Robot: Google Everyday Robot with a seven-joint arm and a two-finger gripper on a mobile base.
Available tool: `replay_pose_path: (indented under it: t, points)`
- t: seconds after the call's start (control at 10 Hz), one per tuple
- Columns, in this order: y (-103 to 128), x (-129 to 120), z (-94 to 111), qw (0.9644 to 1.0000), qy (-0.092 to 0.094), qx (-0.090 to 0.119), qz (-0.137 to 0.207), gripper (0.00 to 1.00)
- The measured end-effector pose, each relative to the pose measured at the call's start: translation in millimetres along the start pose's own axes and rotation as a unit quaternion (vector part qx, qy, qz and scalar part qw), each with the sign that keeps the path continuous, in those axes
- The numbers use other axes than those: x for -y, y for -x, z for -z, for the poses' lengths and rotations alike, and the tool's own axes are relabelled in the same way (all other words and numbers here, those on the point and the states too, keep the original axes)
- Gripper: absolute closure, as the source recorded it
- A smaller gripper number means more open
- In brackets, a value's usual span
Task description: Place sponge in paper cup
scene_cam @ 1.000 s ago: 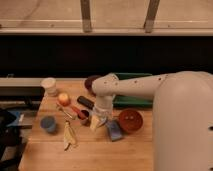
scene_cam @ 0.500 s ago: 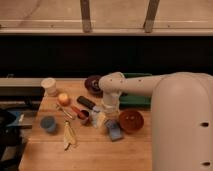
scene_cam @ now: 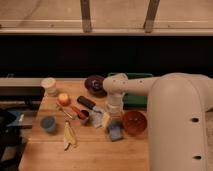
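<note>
The sponge (scene_cam: 115, 131), a small light blue-grey block, lies on the wooden table (scene_cam: 95, 152) just left of the orange bowl (scene_cam: 134, 121). The paper cup (scene_cam: 49, 86), short and cream-coloured, stands at the table's far left corner, well away from the sponge. My arm reaches in from the right and bends down at its wrist (scene_cam: 115, 86). The gripper (scene_cam: 114, 118) points down right above the sponge's far edge, between the pale wedge-shaped piece (scene_cam: 103, 119) and the orange bowl.
An apple (scene_cam: 63, 99) sits near the paper cup. A muted blue cup (scene_cam: 48, 123) and a banana (scene_cam: 68, 135) are at front left. A dark bowl (scene_cam: 94, 84), a black object (scene_cam: 86, 102) and a red item (scene_cam: 79, 113) lie mid-table. A green object (scene_cam: 134, 97) lies behind the arm.
The arm has swung to the right and lowered, bringing the gripper from over the pale wedge to above the sponge. The objects have not moved, except the orange bowl, which has shifted slightly to the right.
</note>
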Motion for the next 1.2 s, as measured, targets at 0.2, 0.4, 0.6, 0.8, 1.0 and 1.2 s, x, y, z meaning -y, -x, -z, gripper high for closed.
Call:
replay_pose_path:
  t: [0.2, 0.4, 0.6, 0.8, 1.0, 1.2]
  points:
    - [-2.2, 4.6, -7.0, 0.9999, -0.002, -0.01, -0.008, 0.2]
    - [-2.9, 4.8, -12.3, 0.9998, -0.006, -0.015, -0.011, 0.28]
    - [-2.0, 1.4, -15.0, 0.9999, -0.006, -0.013, -0.009, 0.48]
    - [1.2, -6.2, -17.6, 0.9999, -0.001, -0.01, -0.003, 0.7]
    - [2.2, -12.1, -19.2, 1.0, 0.004, -0.009, 0.001, 0.88]
    - [5.3, -15.4, -15.6, 0.9999, 0.012, 0.007, 0.005, 1.0]
